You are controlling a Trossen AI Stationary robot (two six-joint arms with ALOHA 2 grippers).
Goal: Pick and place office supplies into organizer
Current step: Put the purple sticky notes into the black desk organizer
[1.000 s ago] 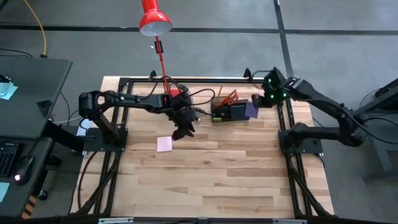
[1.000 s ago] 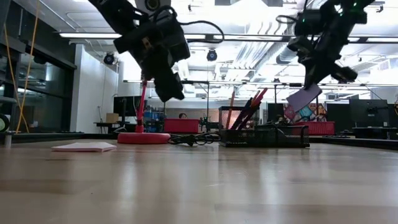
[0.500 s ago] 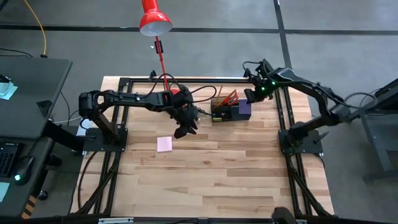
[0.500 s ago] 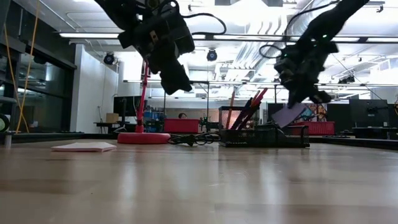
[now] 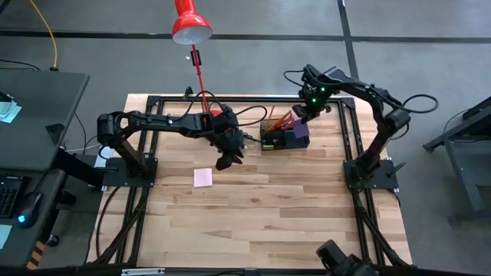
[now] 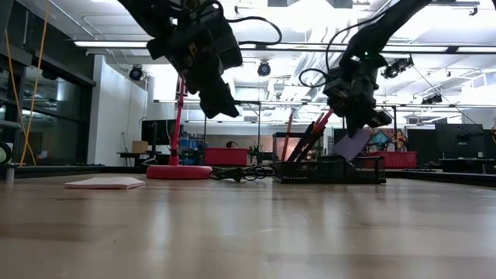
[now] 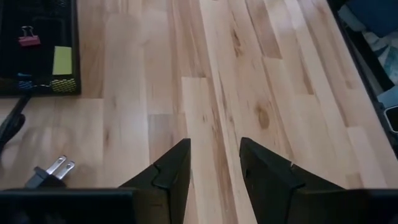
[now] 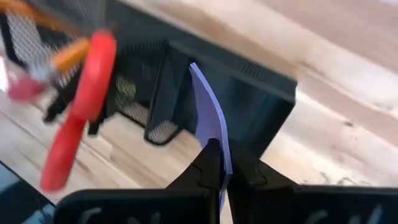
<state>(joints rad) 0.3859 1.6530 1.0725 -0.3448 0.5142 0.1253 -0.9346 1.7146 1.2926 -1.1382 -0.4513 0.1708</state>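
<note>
The black mesh organizer [image 5: 278, 139] stands near the table's far edge and shows in the low view as the organizer [image 6: 329, 169]. Red-handled scissors [image 8: 84, 115], orange pencils [image 8: 68, 53] and pens stand upright in its left part. My right gripper [image 5: 304, 119] is over the organizer's right end, shut on a purple sticky-note pad [image 5: 301, 132]. A pink sticky-note pad [image 5: 202, 177] lies flat on the table. My left gripper [image 5: 228, 159] hovers open above the table, between the pink pad and the organizer. A small yellowish piece [image 7: 61, 60] lies in an organizer compartment. My right gripper pinches the purple pad by one edge [image 8: 217, 152] between its two fingers [image 8: 208, 163], the pad edge-on between them. The fingers slant down from the table's far right. The pad hangs tilted below them [image 6: 353, 144], its lower end at the organizer's rim; whether it touches, I cannot tell.
A red desk lamp [image 5: 191, 27] rises from its round base [image 6: 178, 171] left of the organizer. A black cable with a plug [image 7: 50, 172] lies beside it. A red binder clip [image 7: 26, 39] sits in the organizer. Bare wood stretches toward the near edge [image 5: 291, 222].
My right gripper has carried the purple pad toward the table's left and downward, from beyond the organizer's right end to over its right compartment. The pad has stayed pinched and tilted. My left gripper has risen a little and stayed open.
</note>
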